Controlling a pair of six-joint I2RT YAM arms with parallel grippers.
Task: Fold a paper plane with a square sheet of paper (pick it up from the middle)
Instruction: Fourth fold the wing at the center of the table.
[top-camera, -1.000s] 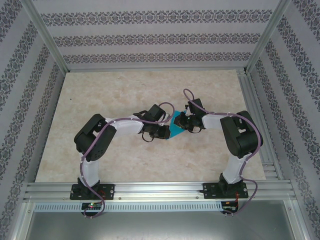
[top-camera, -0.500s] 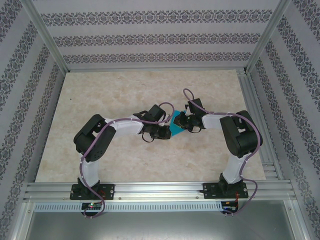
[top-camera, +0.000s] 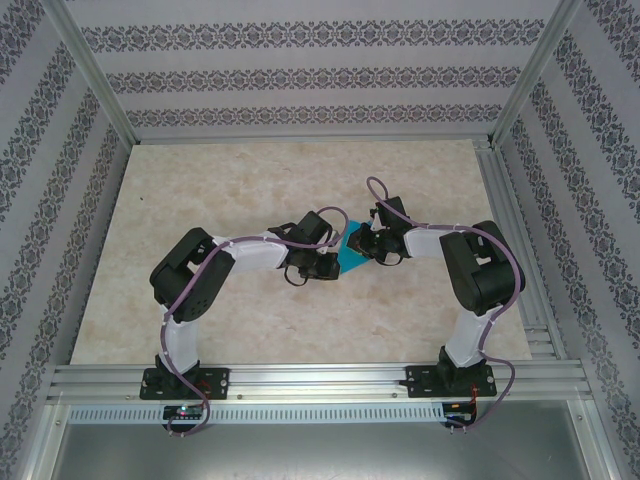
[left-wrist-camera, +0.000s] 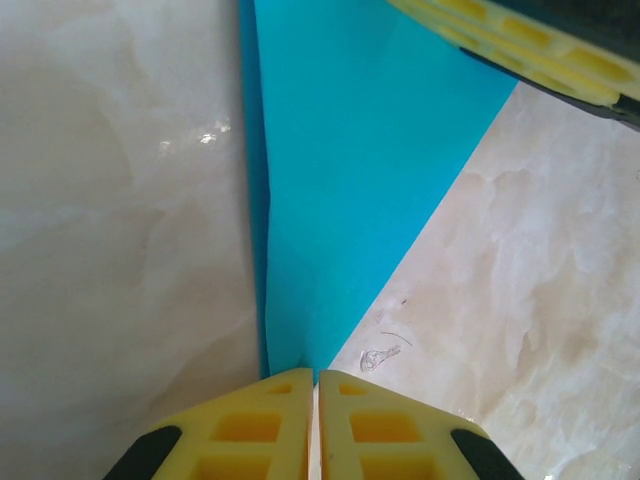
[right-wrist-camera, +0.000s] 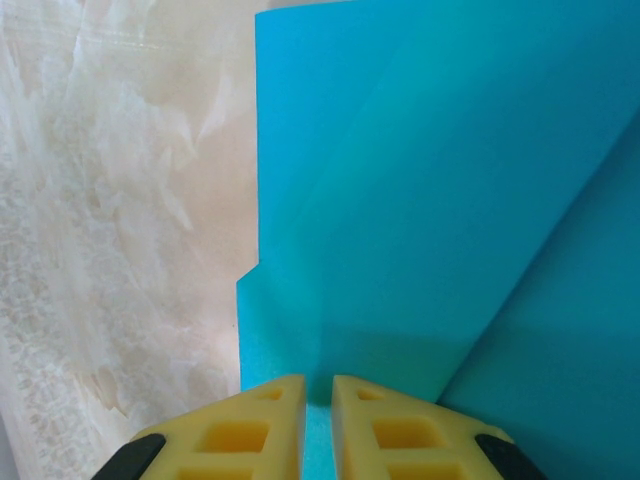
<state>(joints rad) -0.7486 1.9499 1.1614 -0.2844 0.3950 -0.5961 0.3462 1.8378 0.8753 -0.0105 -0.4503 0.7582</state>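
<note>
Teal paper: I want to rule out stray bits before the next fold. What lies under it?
The marbled table shows beside the teal paper, and a lower paper layer peeks out along one edge. What lies directly beneath is covered.

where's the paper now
In the top view the teal paper is near the middle of the table, with the left end effector on its left and the right end effector on its right.

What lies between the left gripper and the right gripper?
The teal paper, partly folded, spans from left gripper to right gripper, neither pinching it; the top view shows this.
</note>
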